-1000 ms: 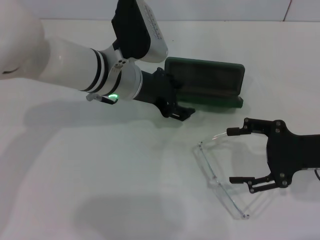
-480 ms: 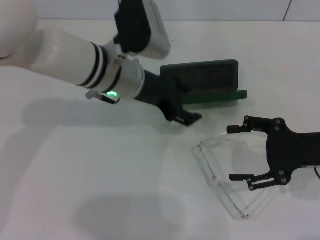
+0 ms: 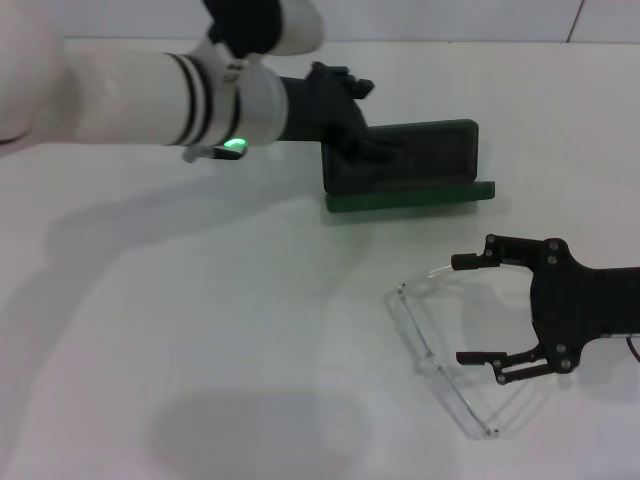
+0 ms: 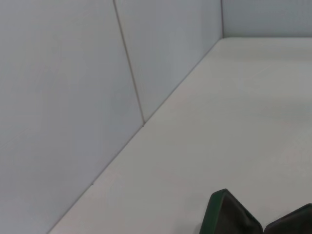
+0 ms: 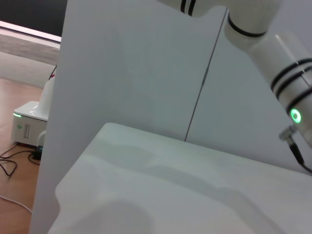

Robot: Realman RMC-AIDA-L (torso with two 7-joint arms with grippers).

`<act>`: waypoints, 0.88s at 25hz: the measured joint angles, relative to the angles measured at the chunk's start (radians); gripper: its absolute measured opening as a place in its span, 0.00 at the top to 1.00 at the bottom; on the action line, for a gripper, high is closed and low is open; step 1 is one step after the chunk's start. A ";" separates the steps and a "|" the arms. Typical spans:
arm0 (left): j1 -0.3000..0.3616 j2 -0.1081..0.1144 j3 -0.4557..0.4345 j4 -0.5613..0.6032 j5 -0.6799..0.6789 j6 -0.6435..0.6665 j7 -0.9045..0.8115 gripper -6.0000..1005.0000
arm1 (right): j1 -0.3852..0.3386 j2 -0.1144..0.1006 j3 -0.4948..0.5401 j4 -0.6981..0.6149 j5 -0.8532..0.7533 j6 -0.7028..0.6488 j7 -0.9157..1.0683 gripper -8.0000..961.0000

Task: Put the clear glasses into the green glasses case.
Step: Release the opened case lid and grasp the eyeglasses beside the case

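Case-opening step being worked: green glasses case (image 3: 405, 165), near tabletop's far edge, with open left gripper (image 3: 368, 148) above it. Clear glasses (image 3: 440, 360) lying toward near right corner, being hovered over by spread right gripper (image 3: 478, 308). Pinch on frame being called for next.

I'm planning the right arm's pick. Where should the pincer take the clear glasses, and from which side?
Probably at the thin temple arm nearest the right pincer, coming in from the robot's right. The clear glasses lie unfolded on the table, both temple arms pointing toward that open pincer, which already hovers above them. The long one-piece lens looks wider and slipperier to pinch.
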 joint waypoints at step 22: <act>-0.049 -0.005 0.187 -0.093 -0.059 -0.092 0.001 0.25 | -0.003 0.002 -0.003 0.006 0.003 -0.003 0.000 0.10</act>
